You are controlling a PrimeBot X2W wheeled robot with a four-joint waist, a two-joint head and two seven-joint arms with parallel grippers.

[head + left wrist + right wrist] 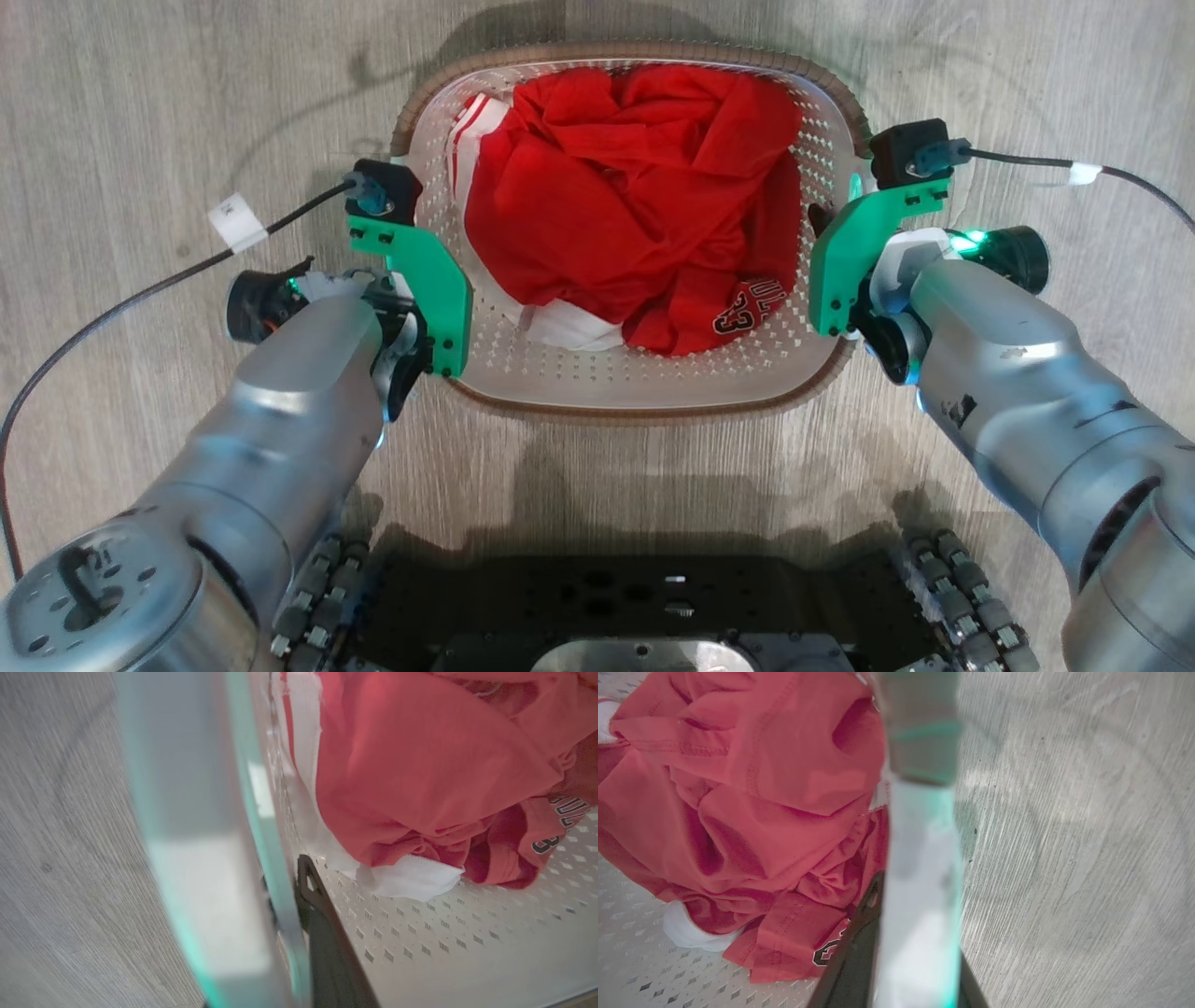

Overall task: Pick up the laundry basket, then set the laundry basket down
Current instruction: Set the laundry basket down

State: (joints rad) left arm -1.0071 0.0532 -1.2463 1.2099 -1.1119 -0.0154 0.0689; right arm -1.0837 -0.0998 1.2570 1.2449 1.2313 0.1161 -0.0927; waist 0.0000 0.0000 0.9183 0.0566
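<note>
Straight ahead over the floor (140, 112), the laundry basket (635, 385) lies long axis left to right; the left tool (422, 285) pinches its left wall, the right tool (840, 271) its right wall, so both should rise evenly

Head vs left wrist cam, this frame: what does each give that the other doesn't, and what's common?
Head: the whole basket, the right gripper on its right wall, cables, the robot's base. Left wrist: close-up of the left gripper straddling the left wall, one dark finger inside against the perforated plastic. Both: red jersey, white cloth under it, wood floor.
</note>
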